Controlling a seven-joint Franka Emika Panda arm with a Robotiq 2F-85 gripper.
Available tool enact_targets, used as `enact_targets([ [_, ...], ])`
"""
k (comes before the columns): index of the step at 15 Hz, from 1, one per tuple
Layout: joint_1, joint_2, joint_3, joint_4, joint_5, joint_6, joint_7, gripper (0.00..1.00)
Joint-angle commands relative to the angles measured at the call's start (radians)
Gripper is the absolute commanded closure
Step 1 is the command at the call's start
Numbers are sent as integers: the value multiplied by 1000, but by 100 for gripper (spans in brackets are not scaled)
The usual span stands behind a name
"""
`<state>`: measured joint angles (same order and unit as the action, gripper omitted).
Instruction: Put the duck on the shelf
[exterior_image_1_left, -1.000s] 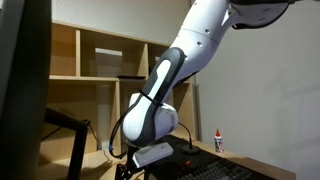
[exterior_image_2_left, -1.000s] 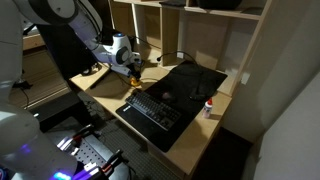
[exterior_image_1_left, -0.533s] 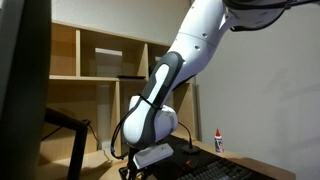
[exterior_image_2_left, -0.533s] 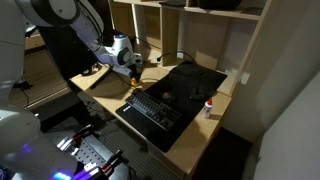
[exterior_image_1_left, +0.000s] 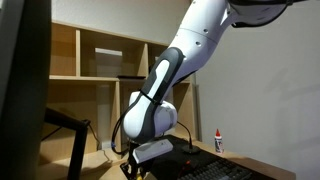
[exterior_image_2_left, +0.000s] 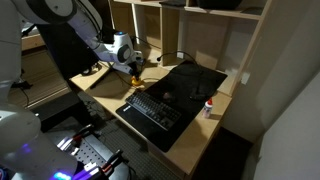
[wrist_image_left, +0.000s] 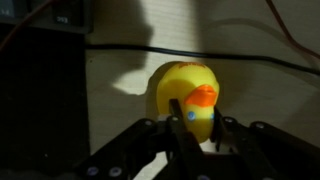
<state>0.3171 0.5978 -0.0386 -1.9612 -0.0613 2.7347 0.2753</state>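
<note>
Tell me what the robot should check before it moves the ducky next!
1. Duck between the gripper fingers: ok, one finger shows on each side in the wrist view.
2. Fingers squeezing it tightly: cannot tell.
3. Duck lifted off the desk: cannot tell; the gripper is low over it.
4. Shelf has an open compartment to take it: ok.
5. Red-capped bottle out of the way: ok, it stands apart, beyond the keyboard.

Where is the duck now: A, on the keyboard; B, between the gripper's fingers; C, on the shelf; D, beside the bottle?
B: the wrist view shows the duck sitting between the fingertips of the gripper, beak in the gap.
</note>
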Motion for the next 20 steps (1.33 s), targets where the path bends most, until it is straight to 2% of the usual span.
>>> enact_targets([
  [1,8,-198,-32,-108,-61,-71,3,93],
  [2,13,-235,-44,-127,-88,-60,17,93],
  [4,-19,-342,-19,-187,-102,-31,-8,93],
  [5,-27,-214,-7,-78,-92,-38,10,93],
  [6,-34,-256,-1,-96,-95,-44,9,73],
  [9,-35,-246,2,-94,-94,-48,10,73],
  [10,-24,-218,-8,-71,-107,-57,26,93],
  [13,-48,-231,-5,-22,-56,-48,53,93],
  [18,-53,-454,-38,-61,-85,33,202,93],
  [20,-71,-529,-25,-60,-93,39,242,93],
])
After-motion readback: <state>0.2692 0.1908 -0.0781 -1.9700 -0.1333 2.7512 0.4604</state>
